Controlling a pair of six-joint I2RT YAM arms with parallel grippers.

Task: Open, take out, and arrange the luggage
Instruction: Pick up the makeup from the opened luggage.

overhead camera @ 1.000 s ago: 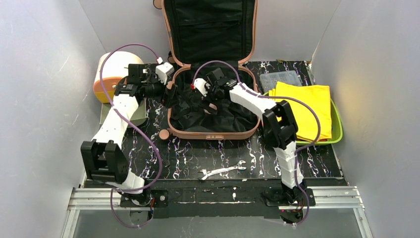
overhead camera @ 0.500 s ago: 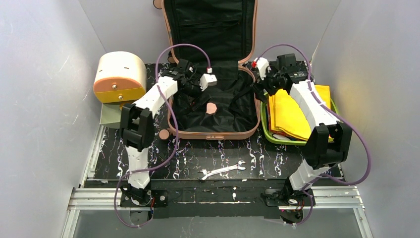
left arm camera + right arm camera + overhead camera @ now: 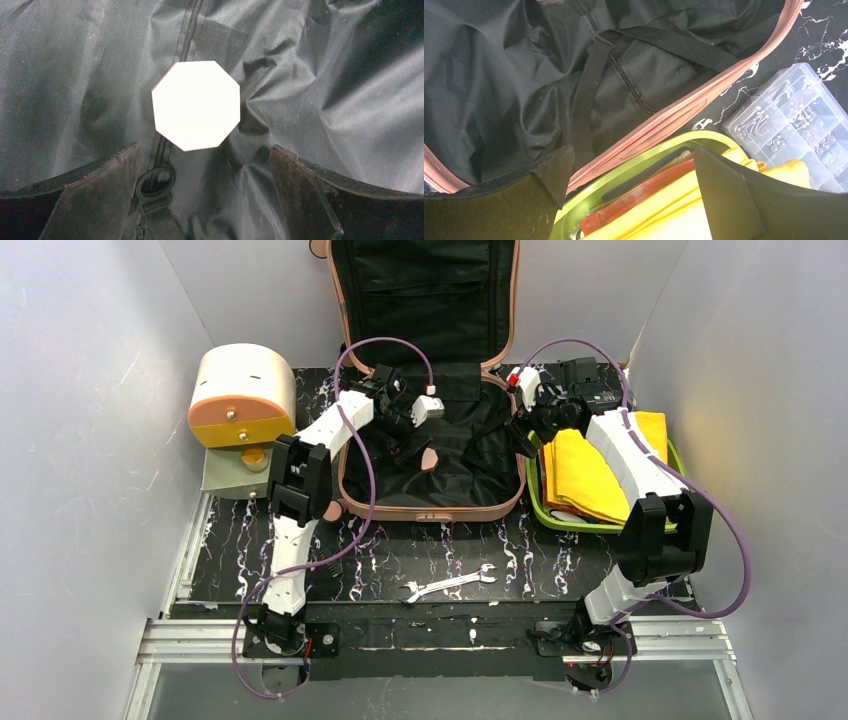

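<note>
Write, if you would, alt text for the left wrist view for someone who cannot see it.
A pale octagonal piece lies on the crumpled black lining of the luggage, over a zipper line. The left hand hangs open above it, its two dark fingers framing the bottom edge.

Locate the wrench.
Top view: the wrench lies flat on the table, near centre, just in front of the open luggage.

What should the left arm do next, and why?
Probably lower the left gripper straight down and close on the small octagonal piece. Its jaws stand open, and the piece lies centred between them on the black lining of the luggage, not yet taken out.
</note>
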